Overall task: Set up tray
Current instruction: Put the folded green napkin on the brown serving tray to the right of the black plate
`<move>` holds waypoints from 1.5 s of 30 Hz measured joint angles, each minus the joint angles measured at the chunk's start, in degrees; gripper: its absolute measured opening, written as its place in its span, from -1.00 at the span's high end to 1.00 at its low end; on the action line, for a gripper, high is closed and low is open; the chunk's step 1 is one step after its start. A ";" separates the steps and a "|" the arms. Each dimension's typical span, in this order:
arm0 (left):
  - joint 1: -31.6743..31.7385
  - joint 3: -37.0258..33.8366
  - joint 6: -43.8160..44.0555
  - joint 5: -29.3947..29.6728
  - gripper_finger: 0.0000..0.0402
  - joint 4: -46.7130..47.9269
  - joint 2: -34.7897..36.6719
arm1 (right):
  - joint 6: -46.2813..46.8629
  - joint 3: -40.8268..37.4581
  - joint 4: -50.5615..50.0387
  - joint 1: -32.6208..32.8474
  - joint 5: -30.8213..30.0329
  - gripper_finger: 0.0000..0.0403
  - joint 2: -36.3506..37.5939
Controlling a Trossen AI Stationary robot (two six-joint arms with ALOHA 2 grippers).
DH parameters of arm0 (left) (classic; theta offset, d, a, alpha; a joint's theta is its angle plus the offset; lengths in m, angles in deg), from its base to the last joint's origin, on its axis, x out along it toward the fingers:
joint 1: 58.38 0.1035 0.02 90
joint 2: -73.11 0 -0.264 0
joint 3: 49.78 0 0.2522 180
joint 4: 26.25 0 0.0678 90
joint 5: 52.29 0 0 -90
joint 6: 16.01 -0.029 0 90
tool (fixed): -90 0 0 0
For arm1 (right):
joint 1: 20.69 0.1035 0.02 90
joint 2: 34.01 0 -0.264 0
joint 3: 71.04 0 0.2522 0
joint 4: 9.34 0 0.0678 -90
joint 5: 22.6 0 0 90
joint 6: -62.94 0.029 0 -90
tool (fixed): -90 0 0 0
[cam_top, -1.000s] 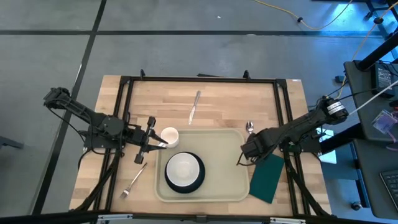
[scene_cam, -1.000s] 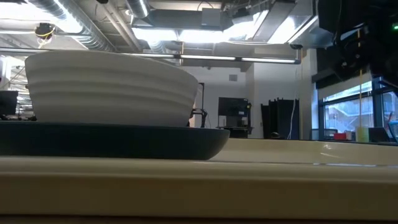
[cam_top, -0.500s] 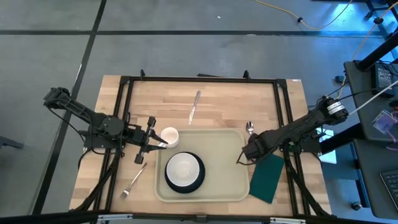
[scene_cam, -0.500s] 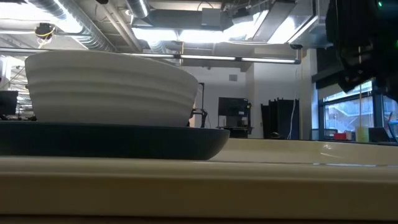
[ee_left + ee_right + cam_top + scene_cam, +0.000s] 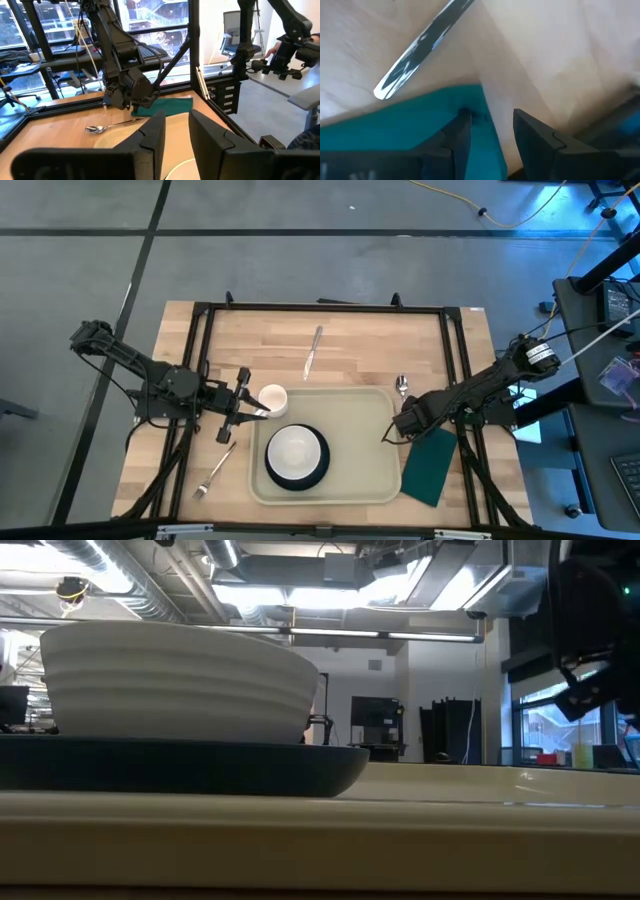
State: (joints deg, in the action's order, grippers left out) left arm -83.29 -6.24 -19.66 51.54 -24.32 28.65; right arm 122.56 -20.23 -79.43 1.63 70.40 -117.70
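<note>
Handling tray (image 5: 350, 442): looking stiff, light, slippery; grip rim.
Right gripper (image 5: 392, 430): hovering lower right, part open, empty.
Left gripper (image 5: 237, 402): waiting centre left, part open, empty.

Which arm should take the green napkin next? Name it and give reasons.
Right. The right gripper hangs open at the napkin corner beside the tray. The left gripper sits across the tray by the white cup.

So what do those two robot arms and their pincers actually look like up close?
Both are slim, matte black, jointed arms. The left gripper and right gripper each end in two flat, dark, blocky fingers. Thin cables run along the right arm, which carries a round silver-ringed joint near its base.
</note>
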 joint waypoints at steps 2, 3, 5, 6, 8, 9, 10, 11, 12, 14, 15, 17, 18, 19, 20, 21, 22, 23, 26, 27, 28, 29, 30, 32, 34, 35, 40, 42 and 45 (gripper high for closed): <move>0.00 0.00 -0.03 0.00 0.58 0.00 0.01 | -0.09 -1.61 2.68 -0.02 1.10 0.27 0.25; 0.00 0.00 -0.01 0.00 0.58 0.00 0.00 | -0.08 -2.36 3.49 -0.04 1.58 0.27 0.35; 0.00 0.00 -0.03 0.00 0.59 0.00 0.00 | 0.26 -3.09 4.24 -0.08 2.10 0.27 0.41; 0.00 0.00 -0.05 0.00 0.59 0.00 0.01 | 0.36 -3.25 4.26 -0.08 2.10 0.27 0.49; 0.00 0.00 -0.05 0.00 0.60 -0.01 0.00 | 0.06 -3.26 4.20 -0.08 2.10 0.28 0.49; 0.00 0.00 -0.05 0.00 0.60 -0.02 0.00 | -0.11 -3.26 4.22 -0.08 2.09 0.28 0.47; 0.00 0.00 -0.05 0.00 0.61 -0.02 0.00 | -0.14 -3.26 4.23 -0.08 2.02 0.28 0.46; 0.00 0.00 -0.05 0.00 0.61 -0.02 0.00 | -0.11 -3.16 4.11 -0.08 1.68 0.28 0.41; 0.00 0.00 -0.05 0.00 0.60 -0.02 0.00 | -0.11 -3.01 3.98 -0.05 1.13 0.28 0.31; 0.00 0.00 -0.08 0.00 0.60 -0.02 0.00 | 0.10 -2.87 3.92 -0.02 0.95 0.28 0.21; 0.00 0.00 -0.08 0.00 0.59 -0.02 0.00 | 0.07 -2.83 3.92 -0.02 1.21 0.28 0.17; 0.00 0.01 -0.10 0.00 0.58 -0.02 0.00 | -0.26 -2.82 3.93 -0.04 1.53 0.28 0.17; 0.00 0.01 -0.08 0.00 0.58 -0.02 0.00 | -0.54 -2.82 3.94 -0.04 1.53 0.28 0.15; 0.00 0.01 -0.10 0.00 0.59 -0.02 0.01 | -1.08 -2.82 3.94 -0.04 1.51 0.28 0.13; 0.00 0.02 -0.10 0.00 0.59 -0.02 0.00 | -1.46 -2.82 3.95 -0.03 1.51 0.28 0.12; 0.00 0.02 -0.10 0.00 0.59 -0.02 0.00 | -1.69 -2.82 3.97 -0.04 1.48 0.28 0.12; 0.00 0.02 -0.10 0.00 0.60 -0.02 0.00 | -1.82 -2.82 3.99 -0.02 1.29 0.28 0.12; 0.00 0.02 -0.10 0.00 0.60 -0.02 0.00 | -1.83 -2.82 3.99 -0.02 1.11 0.28 0.12; 0.00 0.02 -0.12 0.00 0.61 -0.02 0.00 | -0.81 -2.82 3.99 0.03 0.34 0.28 0.10; 0.00 0.02 -0.10 0.00 0.60 -0.02 0.00 | 0.28 -2.82 3.99 0.03 0.31 0.28 0.10; 0.00 0.02 -0.10 0.00 0.60 -0.02 0.00 | 0.96 -2.82 3.98 0.03 0.32 0.28 0.08; 0.00 0.02 -0.12 0.00 0.59 -0.02 0.01 | 1.26 -2.82 3.97 0.03 0.33 0.28 0.08; 0.00 0.02 -0.11 0.00 0.59 -0.02 0.00 | 1.26 -2.82 3.97 0.03 0.31 0.28 0.08; 0.01 0.02 -0.12 0.00 0.58 -0.02 0.00 | 1.52 -2.82 3.97 0.03 -0.13 0.28 0.08; 0.00 0.02 -0.12 0.00 0.59 -0.02 0.00 | 1.57 -2.82 3.97 0.04 0.05 0.28 0.07; 0.00 0.02 -0.12 0.00 0.59 -0.02 0.02 | 1.36 -2.82 3.97 0.03 0.26 0.28 0.06; 0.02 0.02 -0.12 0.00 0.61 -0.02 0.00 | 1.14 -2.82 4.40 -0.02 1.61 0.36 0.04; 0.00 0.02 -0.13 0.00 0.60 -0.01 0.00 | 0.34 -2.85 5.06 -0.02 1.90 0.47 0.01; 0.00 0.02 -0.12 0.00 0.59 -0.02 0.00 | 0.06 -2.87 6.05 -0.02 2.35 0.70 0.01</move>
State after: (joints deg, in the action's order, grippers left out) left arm -83.29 -6.22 -19.78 51.54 -24.34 28.65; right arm 122.62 -23.10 -73.38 1.62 72.76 -117.69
